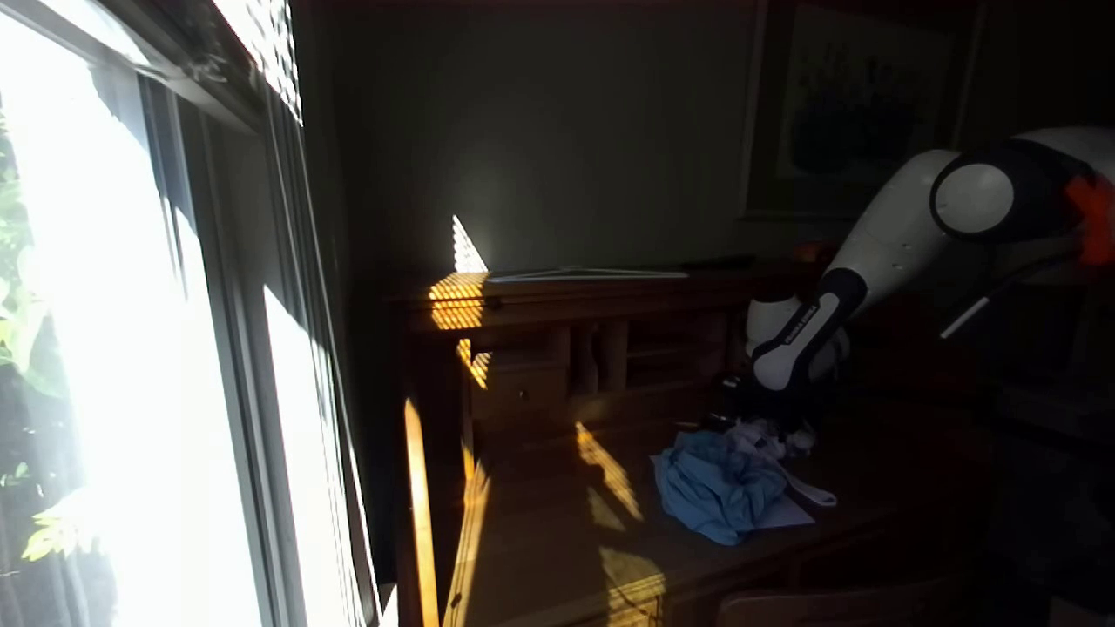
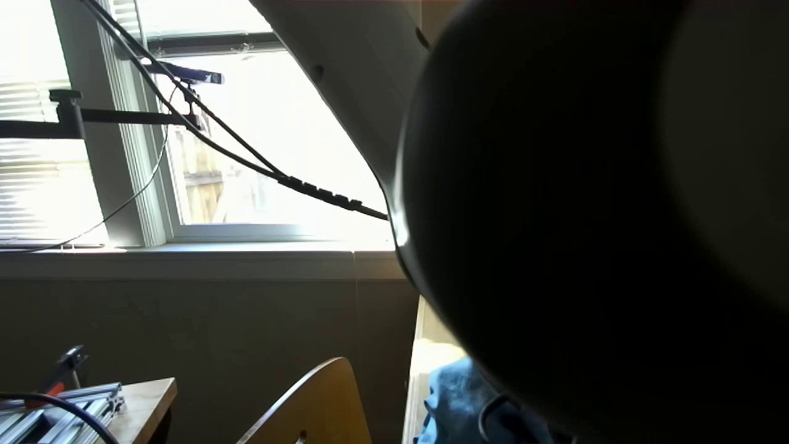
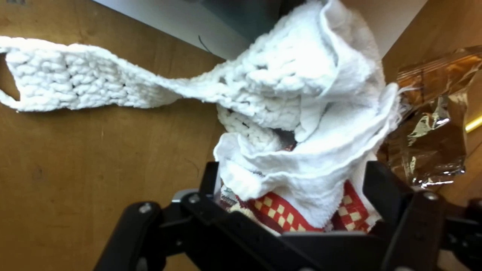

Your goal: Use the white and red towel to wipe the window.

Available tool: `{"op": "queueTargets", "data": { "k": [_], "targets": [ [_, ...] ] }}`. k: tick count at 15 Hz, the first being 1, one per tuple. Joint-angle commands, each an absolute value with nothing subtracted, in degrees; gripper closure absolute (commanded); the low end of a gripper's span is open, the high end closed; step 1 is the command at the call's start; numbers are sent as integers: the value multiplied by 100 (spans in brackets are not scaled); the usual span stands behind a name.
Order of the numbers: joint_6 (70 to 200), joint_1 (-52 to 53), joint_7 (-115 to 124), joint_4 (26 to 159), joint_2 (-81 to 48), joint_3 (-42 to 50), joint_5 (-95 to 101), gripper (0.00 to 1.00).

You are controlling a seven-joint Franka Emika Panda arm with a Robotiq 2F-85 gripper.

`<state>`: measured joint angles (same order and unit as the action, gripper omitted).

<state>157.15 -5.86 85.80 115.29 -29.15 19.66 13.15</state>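
Observation:
The white and red towel [image 3: 301, 169] lies bunched on the desk in the wrist view, with red checkered bands near the gripper and a white knitted strap [image 3: 86, 79] stretching to the left. My gripper [image 3: 292, 184] is open, with one finger on each side of the bunched towel. The towel [image 1: 766, 440] also shows in an exterior view, below the dark gripper [image 1: 749, 405] and beside a blue cloth. The bright window [image 1: 131, 348] is at the left there, and the window [image 2: 277, 142] also shows in an exterior view, partly hidden by the arm.
The blue cloth [image 1: 719, 488] lies on a white sheet [image 1: 788, 514] on the wooden desk [image 1: 540, 522]. A shiny amber wrapper [image 3: 433, 131] lies right of the towel. Desk cubbyholes [image 1: 601, 357] stand behind. A chair [image 2: 320, 407] and a camera arm [image 2: 129, 117] are nearby.

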Motion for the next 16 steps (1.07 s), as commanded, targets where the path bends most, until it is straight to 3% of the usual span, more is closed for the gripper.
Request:
{"op": "queueTargets", "data": {
  "k": [1,10,16],
  "targets": [
    [15877,-645,8231,11276,-3201,1906,860,32],
    [16176,-572,8010,11120,-3555,2018,553,98],
    [16032,-437,8072,11135,-3458,2112,451,96]
  ]
}}
